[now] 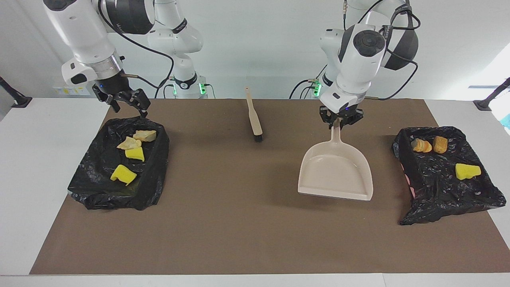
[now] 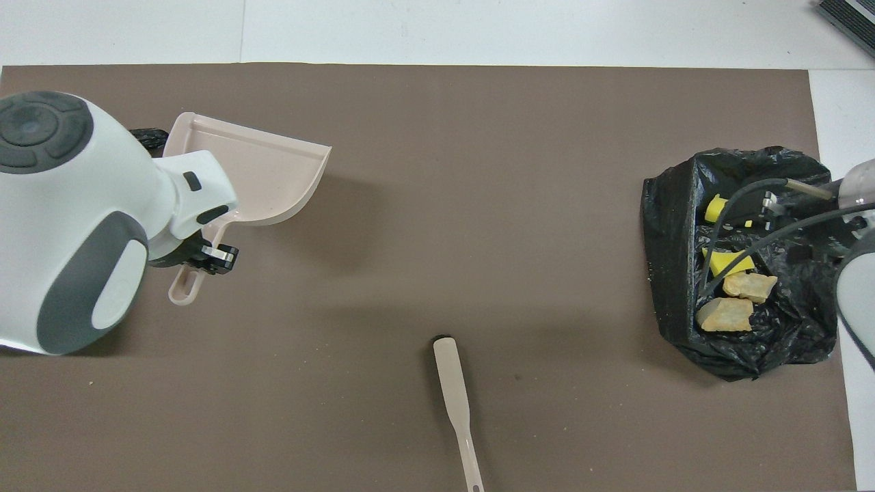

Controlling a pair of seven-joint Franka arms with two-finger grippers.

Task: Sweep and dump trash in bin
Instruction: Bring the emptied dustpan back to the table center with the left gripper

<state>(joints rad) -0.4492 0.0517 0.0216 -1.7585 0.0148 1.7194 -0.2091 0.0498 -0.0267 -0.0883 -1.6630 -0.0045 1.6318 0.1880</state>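
My left gripper clamps the dustpan handle over the mat; my right gripper hangs open above a trash bin bag.

My left hand grips the dustpan by its handle, between the brush at mid-surface and the bag at my left arm's end. Three scraps lie in that bag. My right hand hangs over the other bag, which holds four more.

No readable text, label, brand, number or sign shows in either view; faint lettering on the arms' joints is too small to make out.
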